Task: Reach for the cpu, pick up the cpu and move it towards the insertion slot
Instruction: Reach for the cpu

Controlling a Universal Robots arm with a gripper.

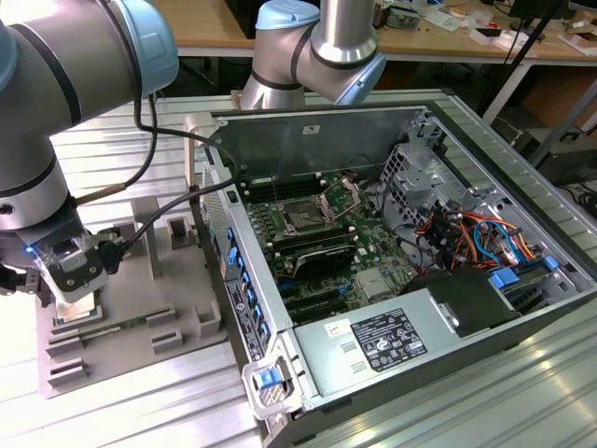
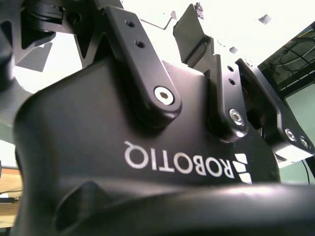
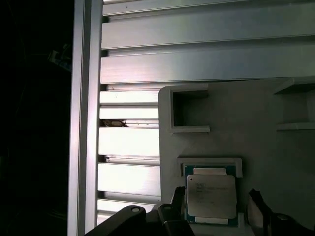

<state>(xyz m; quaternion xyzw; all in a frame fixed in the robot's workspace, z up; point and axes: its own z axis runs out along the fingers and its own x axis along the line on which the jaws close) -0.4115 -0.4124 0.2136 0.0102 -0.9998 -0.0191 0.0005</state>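
In the exterior view the pincer (image 1: 67,297) hangs low over the grey tray (image 1: 140,308) on the counter (image 1: 140,411), well apart from the insertion slot (image 1: 303,217). In the first wrist view the cpu (image 3: 210,195) lies flat in a tray recess, straight below the pincer, between its spread fingers (image 3: 176,199), not pinched.

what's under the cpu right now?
The cpu lies flat in a framed recess of the grey tray, which sits on the ribbed aluminium table. The chip covers the recess floor beneath it, so that can't be seen.
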